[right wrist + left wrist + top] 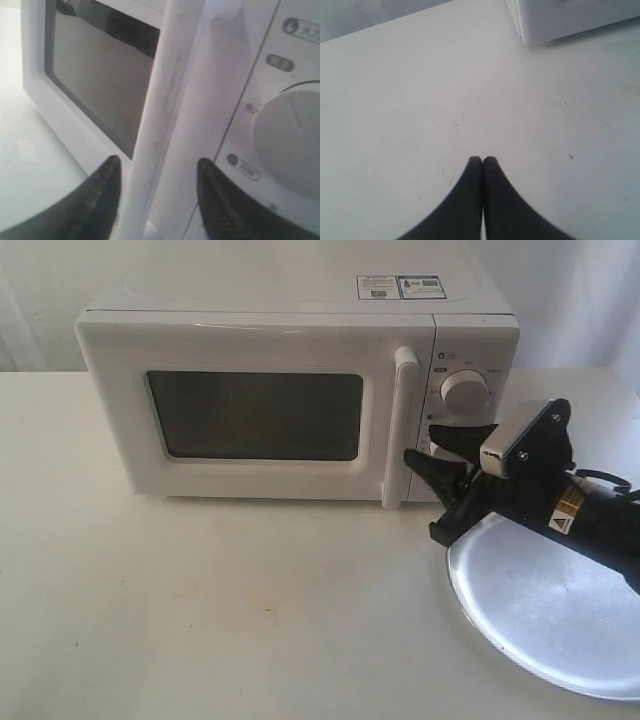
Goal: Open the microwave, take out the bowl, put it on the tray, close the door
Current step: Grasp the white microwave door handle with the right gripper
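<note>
The white microwave stands at the back of the table with its door shut; the dark window shows nothing inside, so the bowl is hidden. My right gripper is open at the lower part of the vertical bar handle. In the right wrist view the handle runs between the spread fingers of that gripper, without a visible squeeze. The silver tray lies on the table at the right, partly under the right arm. My left gripper is shut on nothing, above bare table.
Two round dials, the upper one in plain sight, sit on the control panel right of the handle, close to the upper finger. A corner of the microwave shows in the left wrist view. The white table stretches in front.
</note>
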### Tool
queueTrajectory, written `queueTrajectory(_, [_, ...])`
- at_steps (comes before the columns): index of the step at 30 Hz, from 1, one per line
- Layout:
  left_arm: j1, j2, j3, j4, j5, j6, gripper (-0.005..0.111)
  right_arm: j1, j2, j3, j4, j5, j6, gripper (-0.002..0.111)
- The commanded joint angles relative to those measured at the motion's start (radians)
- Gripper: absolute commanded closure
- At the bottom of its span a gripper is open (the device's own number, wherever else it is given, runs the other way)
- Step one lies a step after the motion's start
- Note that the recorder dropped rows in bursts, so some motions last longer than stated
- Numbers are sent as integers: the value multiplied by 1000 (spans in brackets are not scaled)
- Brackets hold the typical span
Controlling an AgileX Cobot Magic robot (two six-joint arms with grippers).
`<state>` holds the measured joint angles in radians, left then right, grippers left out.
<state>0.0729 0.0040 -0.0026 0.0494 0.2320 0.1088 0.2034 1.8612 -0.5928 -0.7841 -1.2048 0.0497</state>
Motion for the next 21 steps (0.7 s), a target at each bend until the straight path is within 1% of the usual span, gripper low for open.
queueTrajectory(1, [-4,-4,3,-5,-1,-1,107,39,40,-34,30,-16,29,41])
queueTrajectory(2, [-4,-4,3,-5,-1,-1,107,47,48,-45,34,-16,51,37])
queueTrajectory(3, [-4,-4,3,-5,-1,-1,107,56,52,-58,31,-16,67,36])
queueTrajectory(5, [-4,-4,3,-5,-1,-1,107,73,57,-76,23,1,70,37])
queueTrajectory(7, [-4,-4,3,-5,-1,-1,107,108,57,-97,12,49,70,42])
queueTrajectory(9, [-4,-4,3,-5,-1,-1,107,138,57,-110,-41,53,65,53])
queueTrajectory(11, [-4,-4,3,-5,-1,-1,107,165,57,-121,-117,53,53,74])
queueTrajectory(13, [-4,-4,3,-5,-1,-1,107,185,55,-121,-175,53,3,107])
queueTrajectory(18, [-4,-4,3,-5,-1,-1,107,185,55,-121,-264,53,3,108])
queueTrajectory(21, [-4,-4,3,-5,-1,-1,107,185,55,-121,-319,7,3,108])
